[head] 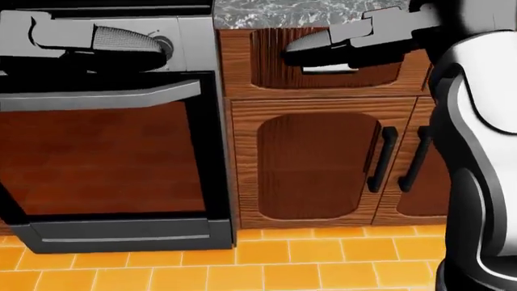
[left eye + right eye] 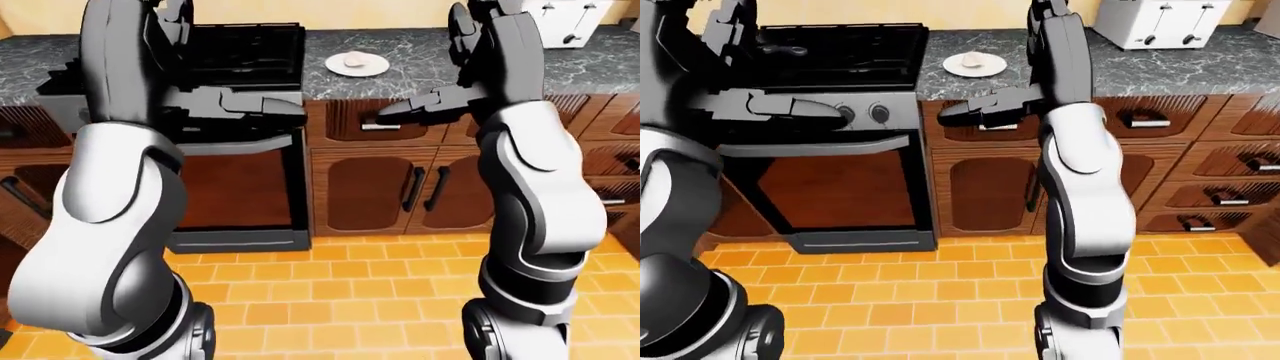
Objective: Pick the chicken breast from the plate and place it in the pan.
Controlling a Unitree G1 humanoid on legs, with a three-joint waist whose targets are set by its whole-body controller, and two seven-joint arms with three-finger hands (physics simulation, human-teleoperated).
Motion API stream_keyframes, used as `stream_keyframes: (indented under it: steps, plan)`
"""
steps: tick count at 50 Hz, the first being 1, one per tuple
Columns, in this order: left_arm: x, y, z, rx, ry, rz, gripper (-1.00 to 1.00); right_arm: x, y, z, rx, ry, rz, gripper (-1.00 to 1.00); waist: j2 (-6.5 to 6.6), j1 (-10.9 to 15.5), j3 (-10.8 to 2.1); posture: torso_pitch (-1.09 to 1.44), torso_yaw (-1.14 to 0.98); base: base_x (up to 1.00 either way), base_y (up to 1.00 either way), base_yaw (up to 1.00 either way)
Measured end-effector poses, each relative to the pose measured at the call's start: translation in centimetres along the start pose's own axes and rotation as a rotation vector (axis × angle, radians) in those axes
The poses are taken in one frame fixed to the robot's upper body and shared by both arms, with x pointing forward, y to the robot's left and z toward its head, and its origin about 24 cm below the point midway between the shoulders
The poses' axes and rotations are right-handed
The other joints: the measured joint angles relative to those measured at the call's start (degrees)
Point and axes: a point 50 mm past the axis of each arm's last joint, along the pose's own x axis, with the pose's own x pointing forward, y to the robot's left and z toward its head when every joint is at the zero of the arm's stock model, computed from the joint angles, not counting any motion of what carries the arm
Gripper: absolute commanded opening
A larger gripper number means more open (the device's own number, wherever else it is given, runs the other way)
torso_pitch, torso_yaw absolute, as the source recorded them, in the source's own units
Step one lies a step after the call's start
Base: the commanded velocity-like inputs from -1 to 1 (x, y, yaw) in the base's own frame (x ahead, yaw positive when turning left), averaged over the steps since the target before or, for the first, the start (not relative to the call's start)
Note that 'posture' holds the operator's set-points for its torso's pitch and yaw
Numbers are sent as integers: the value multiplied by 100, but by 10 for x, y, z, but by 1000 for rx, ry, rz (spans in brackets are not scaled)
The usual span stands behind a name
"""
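Observation:
A pale chicken breast (image 2: pixel 971 58) lies on a white plate (image 2: pixel 986 70) on the grey stone counter (image 2: pixel 1060 56), just right of the black stove top (image 2: pixel 840 45). On that dark stove top I cannot make out the pan. My left hand (image 2: pixel 818 109) is held out flat in front of the oven knobs, open and empty. Open too, my right hand (image 2: pixel 958 114) hovers before the drawer under the counter, well below and short of the plate. In the head view the left hand (image 1: pixel 133 40) points rightward and the right hand (image 1: pixel 311 43) points leftward.
The oven door (image 1: pixel 105 157) with its grey handle (image 1: pixel 97 96) fills the left of the head view. Wooden cabinet doors (image 1: pixel 315 167) stand to its right. A toaster (image 2: pixel 1165 21) sits on the counter at the far right. Orange tiled floor (image 2: pixel 940 292) lies below.

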Motion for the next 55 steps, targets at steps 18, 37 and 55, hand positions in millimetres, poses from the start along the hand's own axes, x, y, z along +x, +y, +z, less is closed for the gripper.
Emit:
stream_keyframes:
  steps: [18, 37, 55]
  plan:
    - [-3, 0, 3, 0, -32, 9, 100, -3, 4, 6, -8, -52, 23, 100, -93, -10, 22, 0, 0, 27, 0, 0]
    - [0, 5, -6, 13, 32, 39, 100, 0, 13, -4, -2, 12, 65, 100, 349, -10, 169, 0, 0, 0, 0, 0]
    - [-1, -3, -9, 11, 48, -11, 100, 0, 9, -13, -43, 53, 42, 100, 18, -114, -68, 0, 0, 9, 20, 0]
